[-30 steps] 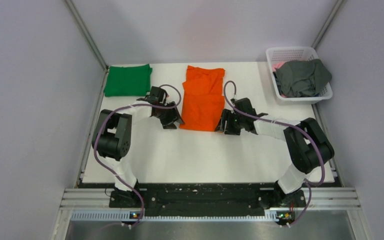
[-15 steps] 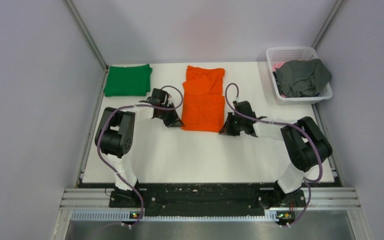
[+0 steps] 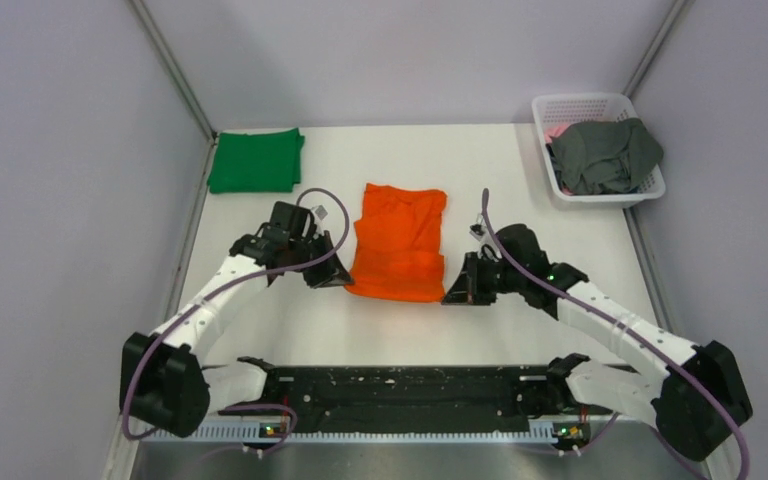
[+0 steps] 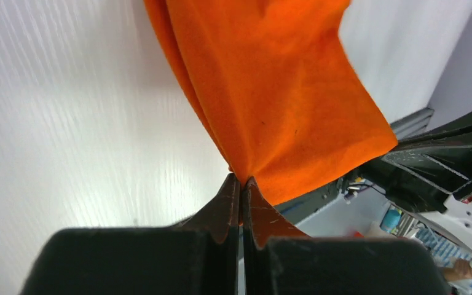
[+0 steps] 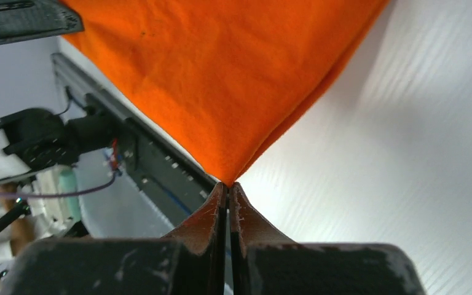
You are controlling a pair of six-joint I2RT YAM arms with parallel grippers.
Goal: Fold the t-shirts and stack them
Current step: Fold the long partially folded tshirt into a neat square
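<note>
The orange t-shirt (image 3: 400,240) lies folded into a long strip at the middle of the table, its near end lifted. My left gripper (image 3: 343,282) is shut on that end's left corner, and the cloth (image 4: 270,92) runs straight out of the closed tips (image 4: 241,182). My right gripper (image 3: 450,294) is shut on the right corner, with orange cloth (image 5: 221,74) pinched at its tips (image 5: 227,185). A folded green t-shirt (image 3: 256,160) rests at the far left corner. The dark grey t-shirt (image 3: 605,155) is bunched in the basket.
The white lattice basket (image 3: 560,110) stands at the far right corner, with a bit of pink cloth (image 3: 557,130) under the grey one. Grey walls close in both sides and the back. A black rail (image 3: 410,385) with both arm bases runs along the near edge.
Both grippers closed on the near corners of the orange t-shirt and pulled it toward the near edge, lifting that end. The grippers rose above the table.
</note>
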